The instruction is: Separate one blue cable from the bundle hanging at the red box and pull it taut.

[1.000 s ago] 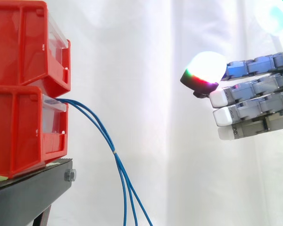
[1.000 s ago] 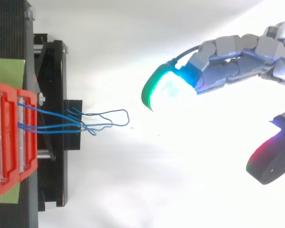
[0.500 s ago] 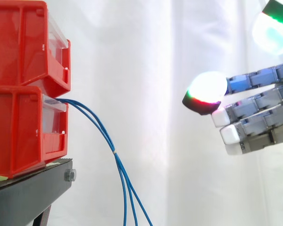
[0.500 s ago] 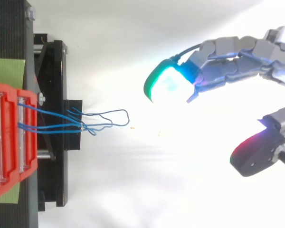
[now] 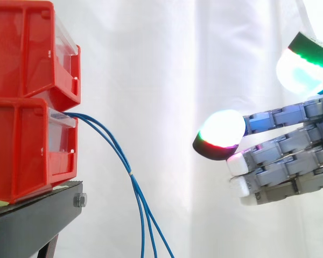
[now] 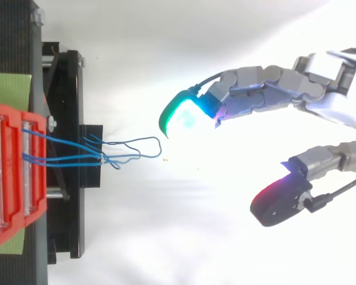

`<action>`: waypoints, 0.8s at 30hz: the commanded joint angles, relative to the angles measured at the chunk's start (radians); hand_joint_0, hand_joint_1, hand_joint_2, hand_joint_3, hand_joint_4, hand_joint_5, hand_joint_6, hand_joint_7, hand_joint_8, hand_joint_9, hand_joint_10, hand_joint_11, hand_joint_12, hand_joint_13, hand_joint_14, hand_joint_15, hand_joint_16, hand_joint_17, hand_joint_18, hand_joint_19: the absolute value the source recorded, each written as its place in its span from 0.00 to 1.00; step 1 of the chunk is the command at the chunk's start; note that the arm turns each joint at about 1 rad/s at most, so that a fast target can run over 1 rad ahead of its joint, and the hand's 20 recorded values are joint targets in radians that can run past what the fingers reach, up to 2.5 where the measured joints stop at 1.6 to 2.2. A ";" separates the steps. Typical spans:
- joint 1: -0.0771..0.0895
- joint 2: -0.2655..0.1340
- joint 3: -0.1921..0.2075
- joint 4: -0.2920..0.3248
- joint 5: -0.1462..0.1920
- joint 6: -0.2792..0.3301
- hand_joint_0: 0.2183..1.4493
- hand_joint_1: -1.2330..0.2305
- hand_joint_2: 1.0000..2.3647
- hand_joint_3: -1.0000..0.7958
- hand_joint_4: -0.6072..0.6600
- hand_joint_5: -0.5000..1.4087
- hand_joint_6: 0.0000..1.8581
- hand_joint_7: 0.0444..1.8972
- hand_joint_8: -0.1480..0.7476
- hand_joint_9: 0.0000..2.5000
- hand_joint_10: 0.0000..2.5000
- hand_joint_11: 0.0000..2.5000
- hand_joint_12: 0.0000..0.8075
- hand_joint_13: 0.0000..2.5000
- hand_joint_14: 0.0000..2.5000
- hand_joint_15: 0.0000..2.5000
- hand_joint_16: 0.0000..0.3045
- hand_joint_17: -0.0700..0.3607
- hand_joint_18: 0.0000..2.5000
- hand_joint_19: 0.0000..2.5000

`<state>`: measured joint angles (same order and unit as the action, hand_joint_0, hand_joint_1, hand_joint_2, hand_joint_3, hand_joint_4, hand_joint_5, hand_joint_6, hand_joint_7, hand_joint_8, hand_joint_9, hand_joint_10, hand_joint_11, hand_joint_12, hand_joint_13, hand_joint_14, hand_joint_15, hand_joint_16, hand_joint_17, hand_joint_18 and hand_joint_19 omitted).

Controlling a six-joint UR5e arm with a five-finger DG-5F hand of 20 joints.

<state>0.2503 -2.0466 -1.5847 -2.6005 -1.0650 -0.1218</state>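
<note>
Blue cables (image 5: 130,174) are hung from the lower red box (image 5: 21,150), well apart from the hand (image 5: 290,158), which is held spread open and empty.

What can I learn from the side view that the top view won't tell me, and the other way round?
The side view gives height: one red plastic bin stacked on a lower red bin, both on a black stand, with thin blue cables leaving the lower red bin and drooping downward. The top view gives sideways spread: the cables start apart at the bin, then meet, and the grey robot hand has its thumb well apart from its fingers. Both share the bins, the cables and the open hand, which is clear of the cables.
</note>
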 commanded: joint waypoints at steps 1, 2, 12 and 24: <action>-0.003 -0.020 0.012 0.005 0.000 -0.004 0.25 0.30 0.00 0.28 0.69 0.15 0.27 0.40 0.54 0.19 0.00 0.18 0.45 0.15 0.00 0.07 0.12 0.36 0.06 0.00; -0.005 -0.023 0.012 0.007 -0.001 -0.004 0.25 0.30 0.00 0.28 0.69 0.15 0.27 0.40 0.54 0.19 0.00 0.18 0.44 0.15 0.00 0.06 0.12 0.36 0.06 0.00; -0.008 -0.060 0.029 0.071 0.034 -0.042 0.25 0.31 0.00 0.28 0.69 0.15 0.27 0.40 0.54 0.17 0.00 0.14 0.43 0.16 0.00 0.06 0.12 0.35 0.07 0.00; -0.008 -0.060 0.029 0.071 0.042 -0.085 0.25 0.32 0.00 0.28 0.70 0.15 0.27 0.39 0.55 0.19 0.00 0.13 0.41 0.18 0.00 0.06 0.11 0.34 0.09 0.01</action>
<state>0.2424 -2.1059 -1.5556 -2.5295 -1.0243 -0.1993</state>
